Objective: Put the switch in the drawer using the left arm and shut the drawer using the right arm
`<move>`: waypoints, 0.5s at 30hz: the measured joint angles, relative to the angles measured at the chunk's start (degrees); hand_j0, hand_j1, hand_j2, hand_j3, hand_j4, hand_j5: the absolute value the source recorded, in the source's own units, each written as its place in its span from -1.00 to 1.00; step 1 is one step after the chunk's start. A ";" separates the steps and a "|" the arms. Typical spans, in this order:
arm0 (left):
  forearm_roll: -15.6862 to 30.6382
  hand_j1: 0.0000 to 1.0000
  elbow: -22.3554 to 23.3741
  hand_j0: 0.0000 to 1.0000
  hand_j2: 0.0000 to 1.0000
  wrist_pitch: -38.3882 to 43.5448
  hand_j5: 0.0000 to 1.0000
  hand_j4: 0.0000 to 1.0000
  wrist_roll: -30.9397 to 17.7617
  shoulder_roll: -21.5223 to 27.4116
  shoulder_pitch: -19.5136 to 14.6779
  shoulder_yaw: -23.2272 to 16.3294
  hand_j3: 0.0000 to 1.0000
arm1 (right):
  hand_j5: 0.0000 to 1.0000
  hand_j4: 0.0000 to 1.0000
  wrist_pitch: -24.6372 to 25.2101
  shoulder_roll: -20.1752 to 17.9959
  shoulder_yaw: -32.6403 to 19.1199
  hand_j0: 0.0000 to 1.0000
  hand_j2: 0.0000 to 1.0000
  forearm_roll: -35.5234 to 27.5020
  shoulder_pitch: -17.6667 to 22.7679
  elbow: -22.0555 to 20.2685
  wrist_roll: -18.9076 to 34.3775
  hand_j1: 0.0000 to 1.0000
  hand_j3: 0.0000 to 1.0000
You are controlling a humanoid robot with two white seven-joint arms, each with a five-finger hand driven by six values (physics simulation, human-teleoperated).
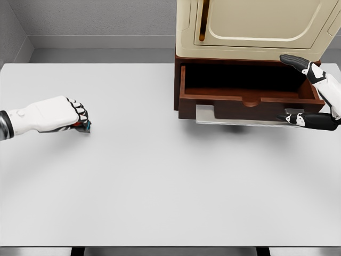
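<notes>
At the left of the white table my left hand lies with its fingers curled over a small dark object with red and blue edges, the switch. Most of the switch is hidden under the fingers. The brown wooden drawer stands pulled open at the upper right, and its dark inside looks bare. My right hand is open beside the drawer's right end, thumb low near the front panel and fingers raised above the right wall.
A cream cabinet with a rounded door sits on top of the drawer's brown case. A pale flat plate shows under the drawer front. Grey walls bound the table at the back.
</notes>
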 measured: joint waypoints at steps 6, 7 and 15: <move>0.14 -0.12 -0.05 -0.12 -0.12 0.01 -0.12 -0.12 0.00 -0.16 -1.84 0.07 -0.12 | 1.00 1.00 0.00 0.00 0.00 1.00 1.00 0.00 0.00 0.00 0.00 1.00 1.00; 0.16 -0.12 -0.07 -0.12 -0.12 0.01 -0.12 -0.12 0.00 -0.21 -2.28 0.10 -0.12 | 1.00 1.00 0.00 0.00 0.00 1.00 1.00 0.00 0.00 0.00 0.00 1.00 1.00; 0.47 -0.12 -0.80 -0.12 -0.12 0.01 -0.12 -0.12 0.01 -0.80 -5.19 0.18 -0.12 | 1.00 1.00 0.00 -0.08 0.00 1.00 1.00 0.00 0.00 0.00 0.00 1.00 1.00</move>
